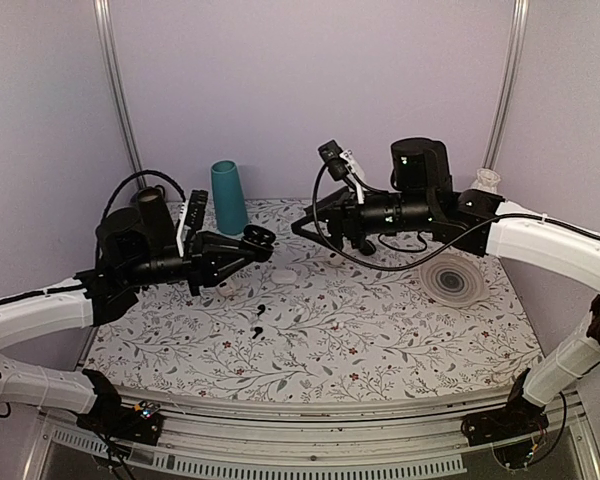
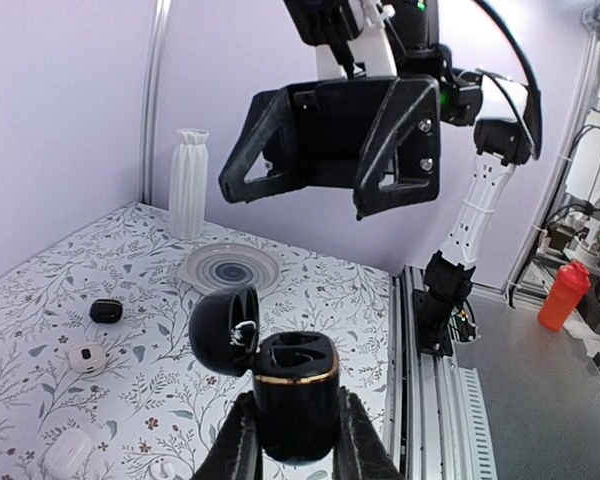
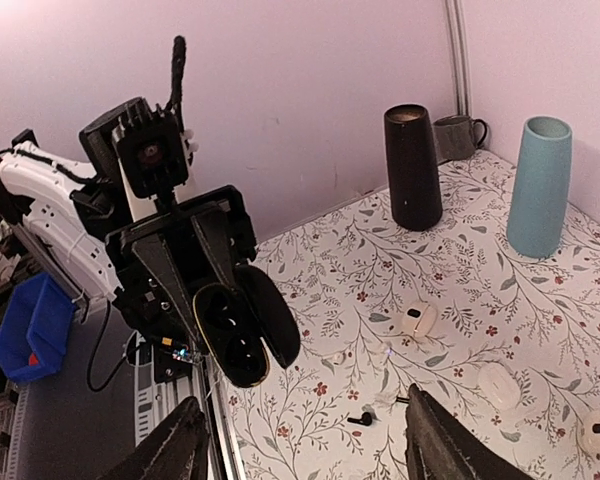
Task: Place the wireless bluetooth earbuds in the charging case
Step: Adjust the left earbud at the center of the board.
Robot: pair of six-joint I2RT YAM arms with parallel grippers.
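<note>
My left gripper (image 1: pixel 250 243) is shut on the charging case (image 1: pixel 259 239), a small black box with a gold rim, held up above the table. In the left wrist view the case (image 2: pixel 296 385) stands upright between the fingers (image 2: pixel 242 440) with its lid (image 2: pixel 223 330) swung open to the left; both sockets look empty. Two tiny black earbuds (image 1: pixel 263 307) (image 1: pixel 255 331) lie on the table below. My right gripper (image 1: pixel 302 226) is open and empty, facing the case from the right. In the right wrist view both earbuds lie far below its fingers (image 3: pixel 450 440).
A ringed plate (image 1: pixel 453 280), a teal vase (image 1: pixel 228 197) and a white vase (image 2: pixel 188 183) stand at the back. White cases (image 3: pixel 417 320) (image 3: pixel 500 385) and a flat black oval lump (image 2: pixel 105 311) lie on the floral table. A black cylinder (image 3: pixel 412 168) stands by a mug (image 3: pixel 458 135).
</note>
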